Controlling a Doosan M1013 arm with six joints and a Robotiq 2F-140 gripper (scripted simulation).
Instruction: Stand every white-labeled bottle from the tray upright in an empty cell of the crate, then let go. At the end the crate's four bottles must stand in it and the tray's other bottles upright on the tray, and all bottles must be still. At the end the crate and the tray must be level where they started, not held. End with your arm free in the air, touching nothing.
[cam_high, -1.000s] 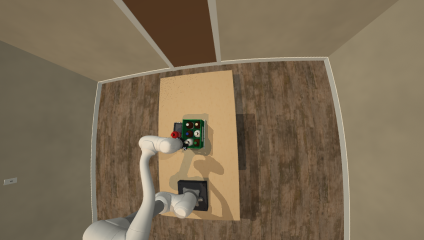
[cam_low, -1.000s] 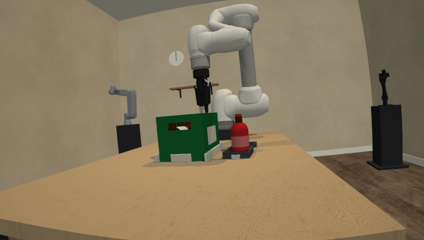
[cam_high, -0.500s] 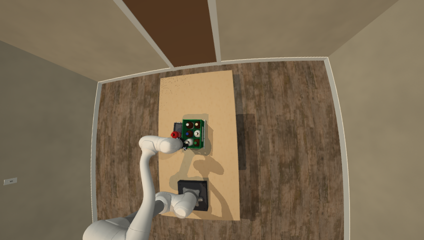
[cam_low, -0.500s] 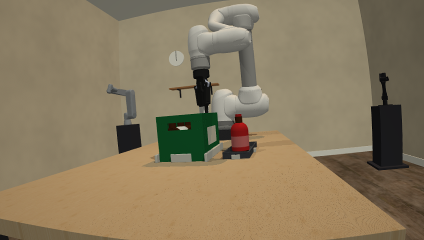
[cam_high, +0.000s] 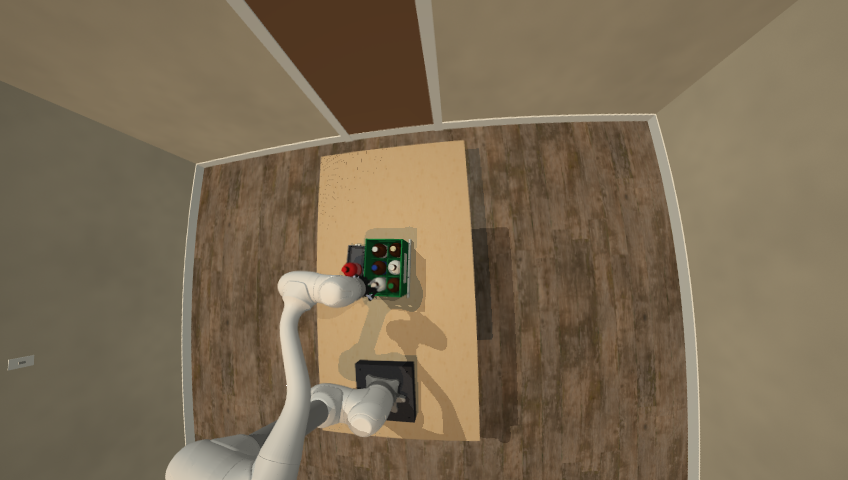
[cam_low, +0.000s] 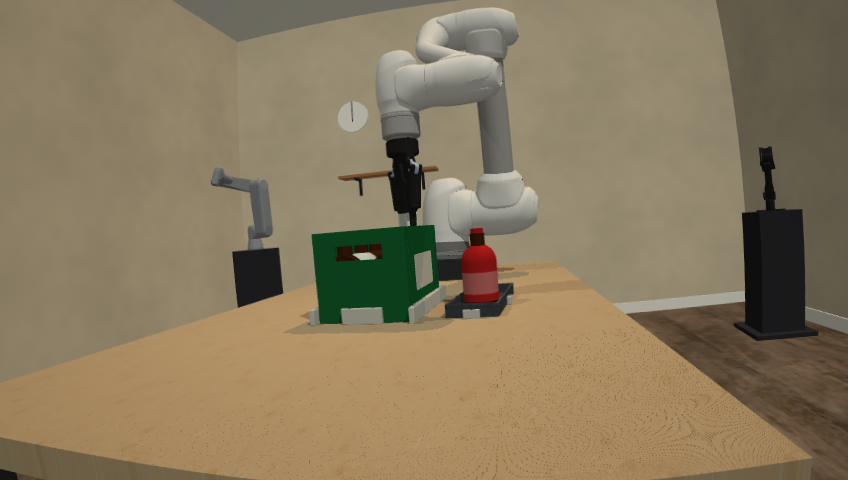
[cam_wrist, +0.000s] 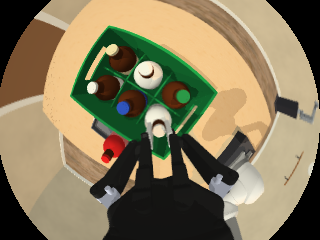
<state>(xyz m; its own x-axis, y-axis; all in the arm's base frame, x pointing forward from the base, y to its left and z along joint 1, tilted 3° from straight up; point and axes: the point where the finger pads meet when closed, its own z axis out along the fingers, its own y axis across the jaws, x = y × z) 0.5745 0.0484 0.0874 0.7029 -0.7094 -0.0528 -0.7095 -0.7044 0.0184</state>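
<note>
At the lower middle of the wrist view, the black tool (cam_high: 370, 292) (cam_low: 407, 190) (cam_wrist: 158, 126) pinches the neck of a white bottle (cam_high: 377, 285) (cam_wrist: 158, 118). That bottle is in the corner cell of the green crate (cam_high: 406, 243) (cam_low: 363, 291) (cam_wrist: 82, 102) nearest the tool. A second white bottle (cam_high: 393, 267) (cam_wrist: 148, 75) stands in another cell. Four brown bottles fill the other cells, and one has a blue cap (cam_high: 374, 267) (cam_wrist: 123, 108). Right of the crate in the exterior view, a red bottle (cam_high: 349, 270) (cam_low: 479, 276) (cam_wrist: 114, 146) stands upright on the dark tray (cam_high: 355, 254) (cam_low: 457, 309) (cam_wrist: 102, 128).
</note>
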